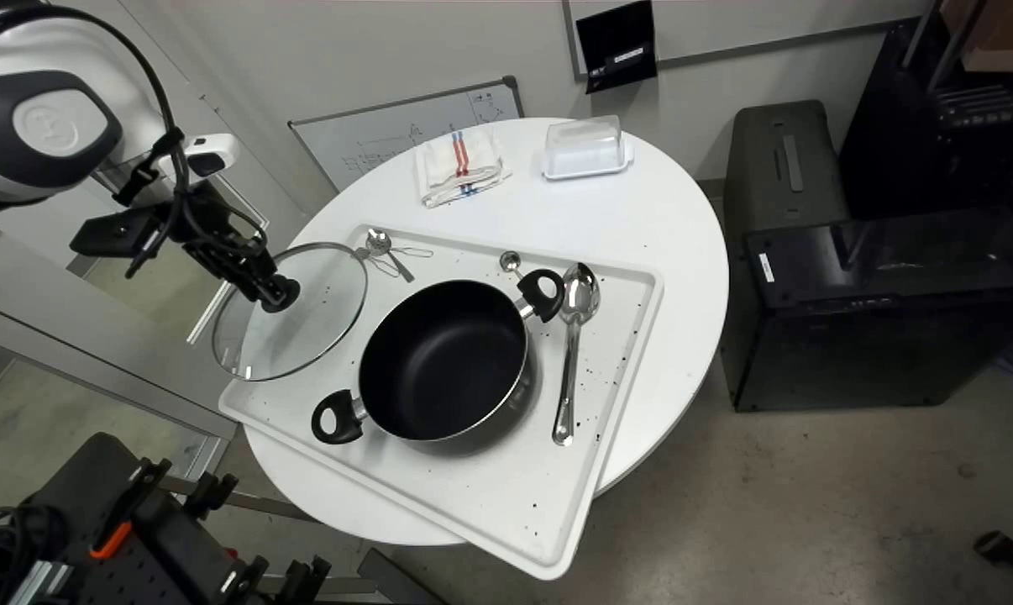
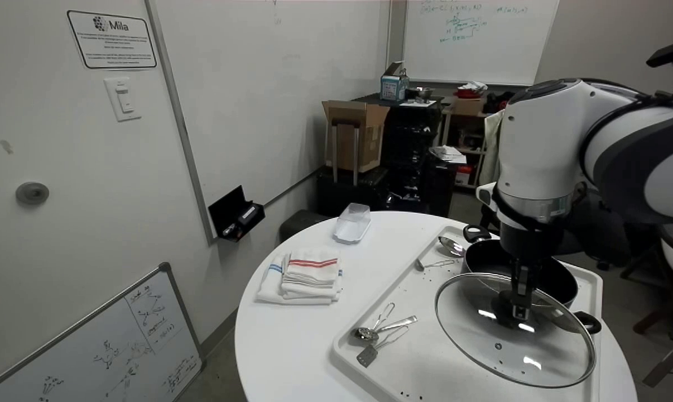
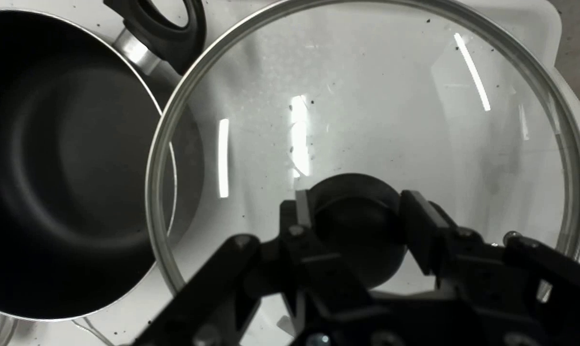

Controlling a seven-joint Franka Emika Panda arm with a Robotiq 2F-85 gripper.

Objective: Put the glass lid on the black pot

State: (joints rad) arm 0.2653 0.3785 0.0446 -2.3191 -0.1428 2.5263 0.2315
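The glass lid [image 1: 326,290] is a clear disc with a metal rim and a dark knob [image 3: 359,240]. My gripper [image 3: 355,204] is shut on the knob, one finger on each side of it. The lid hangs in the air, beside and above the black pot [image 1: 443,361]. In the wrist view the lid's left rim overlaps the edge of the pot [image 3: 78,168]. The pot stands open on the white tray, its dark inside bare. In an exterior view the lid [image 2: 515,352] and my gripper [image 2: 520,310] partly hide the pot [image 2: 484,257].
The white tray [image 1: 506,512] lies on a round white table [image 1: 683,244]. A large spoon [image 1: 569,361] lies beside the pot. Small utensils [image 1: 389,252] lie at the tray's edge. A folded towel [image 1: 460,164] and a clear-lidded dish [image 1: 586,147] stand farther back.
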